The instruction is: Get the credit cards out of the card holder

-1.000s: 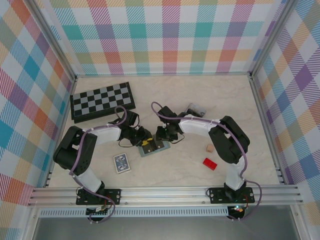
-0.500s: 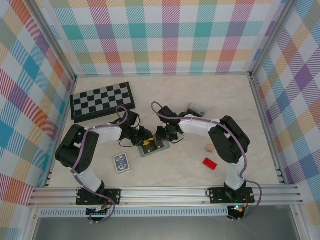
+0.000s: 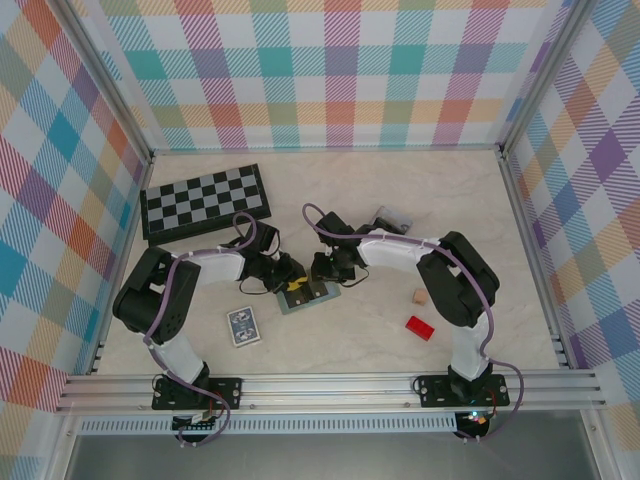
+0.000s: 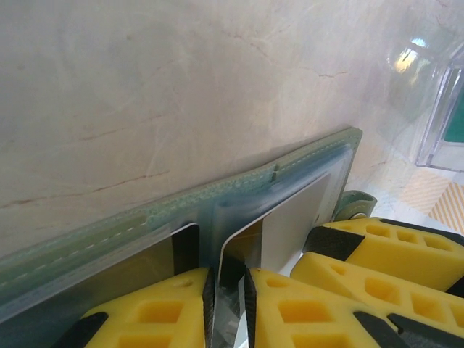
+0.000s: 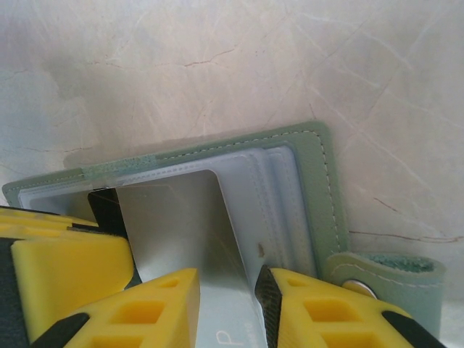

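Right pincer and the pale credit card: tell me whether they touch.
Not touching. In the right wrist view the right pincer has its yellow fingers apart, one over the face of the pale credit card and one by its right edge, and the card still lies in the card holder.

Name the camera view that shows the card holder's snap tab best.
The right wrist view: the snap tab lies close and sharp at the card holder's lower right corner, metal stud and stitching visible. The left wrist view catches part of it behind a yellow finger. In the top external view the holder is too small to make the tab out.

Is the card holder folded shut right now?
No. In the right wrist view the card holder lies open on the table, its clear inner slots and a pale card exposed.
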### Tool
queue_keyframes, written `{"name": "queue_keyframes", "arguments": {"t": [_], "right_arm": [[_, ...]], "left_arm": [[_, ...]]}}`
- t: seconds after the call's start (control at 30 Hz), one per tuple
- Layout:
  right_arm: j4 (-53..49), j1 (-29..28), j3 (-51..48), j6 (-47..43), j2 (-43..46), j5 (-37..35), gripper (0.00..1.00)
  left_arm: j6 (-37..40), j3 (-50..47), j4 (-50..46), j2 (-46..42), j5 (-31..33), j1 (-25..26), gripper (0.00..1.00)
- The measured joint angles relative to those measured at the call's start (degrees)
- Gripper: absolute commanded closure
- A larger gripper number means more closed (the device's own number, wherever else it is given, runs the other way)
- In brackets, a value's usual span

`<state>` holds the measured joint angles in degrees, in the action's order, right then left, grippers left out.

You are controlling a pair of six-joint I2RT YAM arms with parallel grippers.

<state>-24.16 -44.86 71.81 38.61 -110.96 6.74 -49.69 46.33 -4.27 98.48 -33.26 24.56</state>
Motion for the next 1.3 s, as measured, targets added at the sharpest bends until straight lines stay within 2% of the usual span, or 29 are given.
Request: {"name": "queue_keyframes", "arguments": {"t": [0.43, 0.67, 0.9, 1.1, 1.3], "right_arm": [[0.02, 0.26, 0.00, 0.22, -0.13, 0.39, 0.69], [0.09, 0.26, 0.00, 1.22, -0.13, 0.37, 0.69], [0.26, 0.63, -0.04, 1.25, -0.04, 0.52, 0.68], [2.93, 1.99, -3.08, 0.72, 2.80, 3.48, 0.59], [8.57, 4.57, -4.96, -0.55, 8.98, 11.23, 0.48]], "left_arm": [[1.31, -0.24, 0.13, 0.00, -0.57, -0.39, 0.94], [3.30, -2.97, -1.22, -4.70, 1.64, -0.81, 1.00], [5.86, -3.34, -5.77, -8.70, 4.63, -1.62, 1.00], [8.76, -3.34, -11.34, -15.37, 10.19, -1.73, 1.00], [11.06, -3.13, -15.19, -18.51, 12.72, -1.92, 1.00]]}}
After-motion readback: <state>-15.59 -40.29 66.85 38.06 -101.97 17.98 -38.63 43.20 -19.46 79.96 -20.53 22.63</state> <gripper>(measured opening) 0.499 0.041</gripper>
